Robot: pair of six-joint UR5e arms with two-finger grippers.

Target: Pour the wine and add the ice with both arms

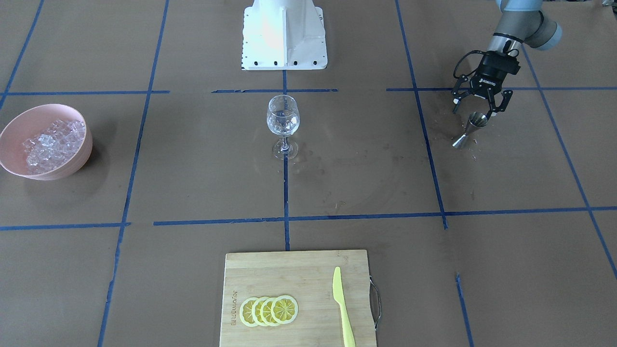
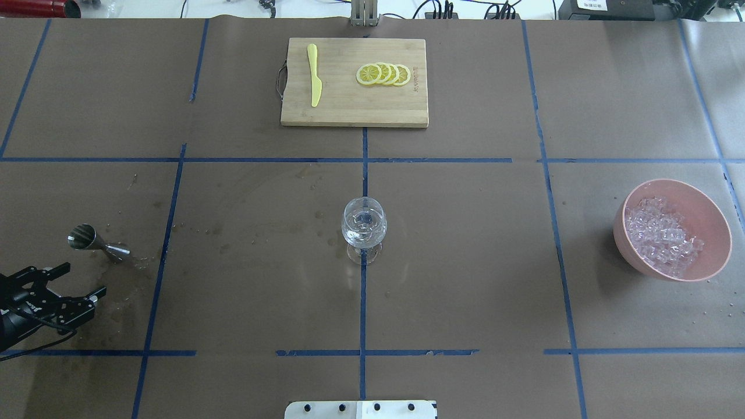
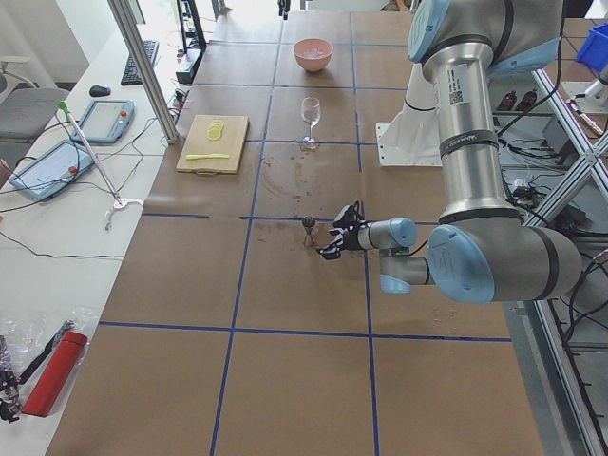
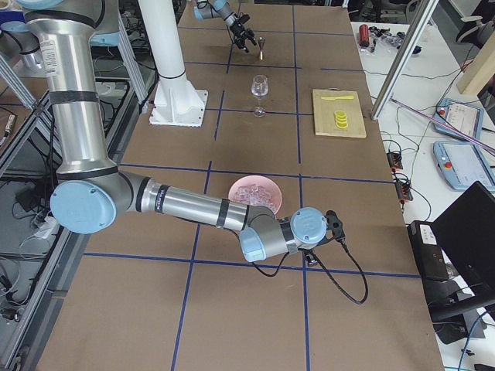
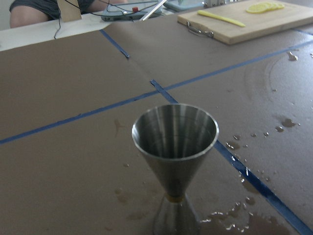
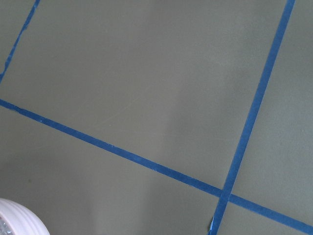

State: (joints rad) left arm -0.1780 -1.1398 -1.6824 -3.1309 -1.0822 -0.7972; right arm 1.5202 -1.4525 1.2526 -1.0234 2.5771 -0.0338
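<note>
Use your left arm: measuring cup stands upright just ahead of its wide, empty fingers, lower left of overhead frame. Right arm: wide or narrow, cannot tell.

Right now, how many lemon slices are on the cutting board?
4 lemon slices, in one overlapping row on the cutting board, apart from the yellow knife; more could be hidden underneath.

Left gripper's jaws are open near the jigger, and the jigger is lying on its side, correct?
No. The jigger stands upright on the table, wide cup up, as the left wrist-mounted view shows. The left gripper does have its jaws open near it, not touching.
</note>
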